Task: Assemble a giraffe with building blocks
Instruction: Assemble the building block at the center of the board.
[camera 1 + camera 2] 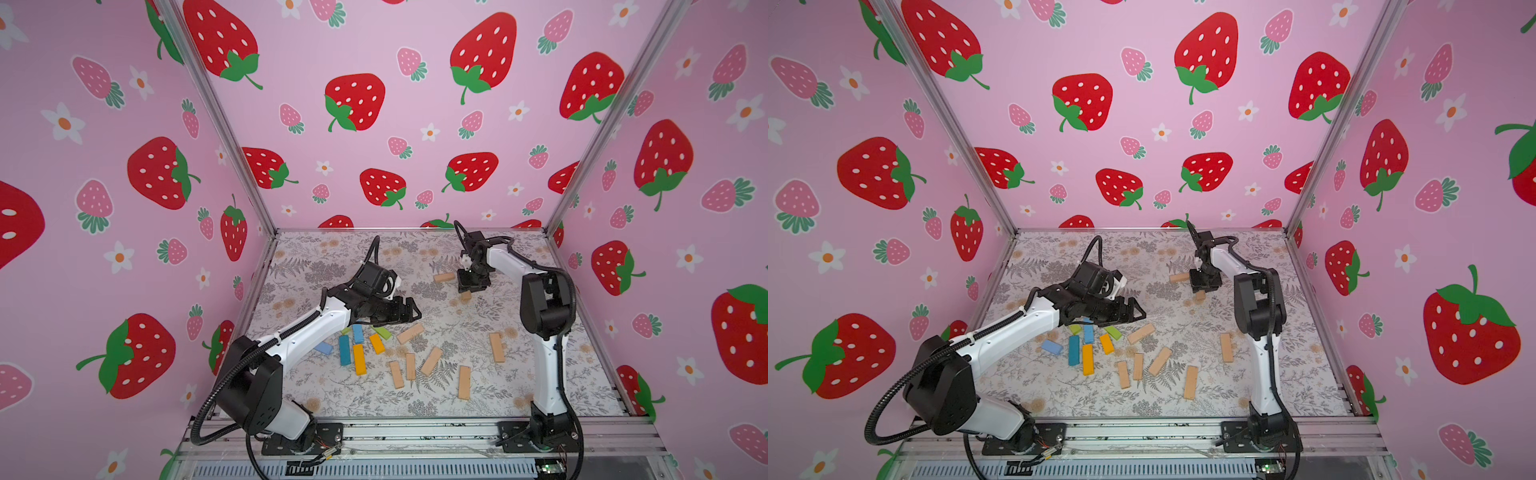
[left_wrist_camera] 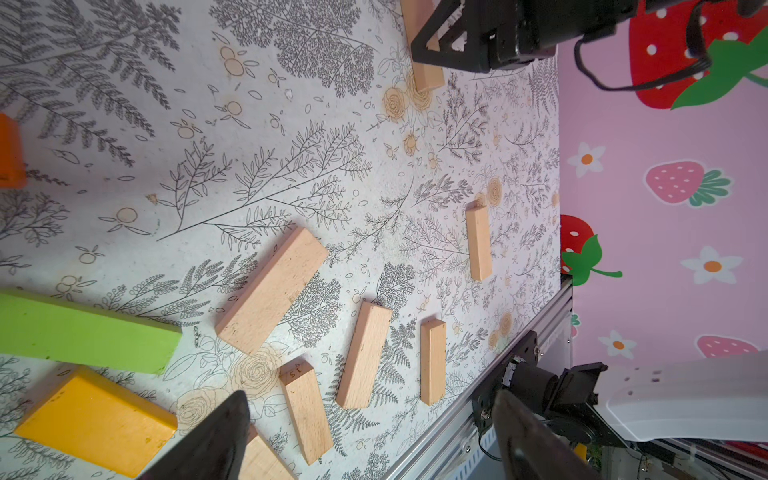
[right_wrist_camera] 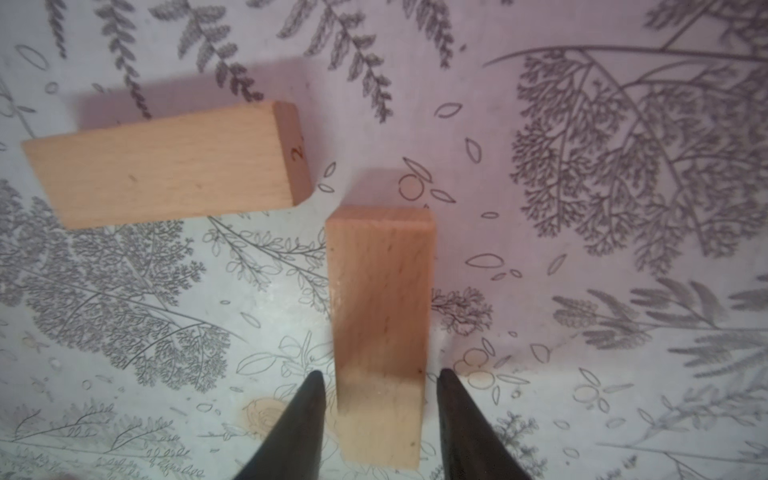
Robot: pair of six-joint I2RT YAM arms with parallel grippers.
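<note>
Assembly looks barely begun. Only two of the building blocks sit apart from the rest, toward the far side of the surface (image 1: pixel 332 257). One is a tan block (image 3: pixel 380 316) lying flat between the fingertips of the right claw (image 3: pixel 380 374). A second tan block (image 3: pixel 166 166) lies flat just beside it, roughly at right angles, with a small gap between them. The right claw is a little open. In the right wrist view a sliver of surface shows between each fingertip and the wood, so it grips nothing, though it brackets the block's near end closely. Which part of the giraffe these two pieces are meant for I cannot tell.

Everything else lies loose and flat nearer the front. The painted blocks cluster below the left arm, among them a dark blue bar (image 1: pixel 344 350), a yellow bar (image 1: pixel 360 359), an orange bar (image 1: pixel 377 343), a pale blue bar (image 1: pixel 323 348) and a green bar (image 1: pixel 382 332). Six plain tan bars (image 1: pixel 431 360) are scattered toward the right arm's side, none stacked and none on end. The left claw (image 1: pixel 411 311) hovers over the edge of the painted cluster, spread wide and empty.

By my reading nearly the whole build is left: legs, body, neck and head have yet to take shape.
</note>
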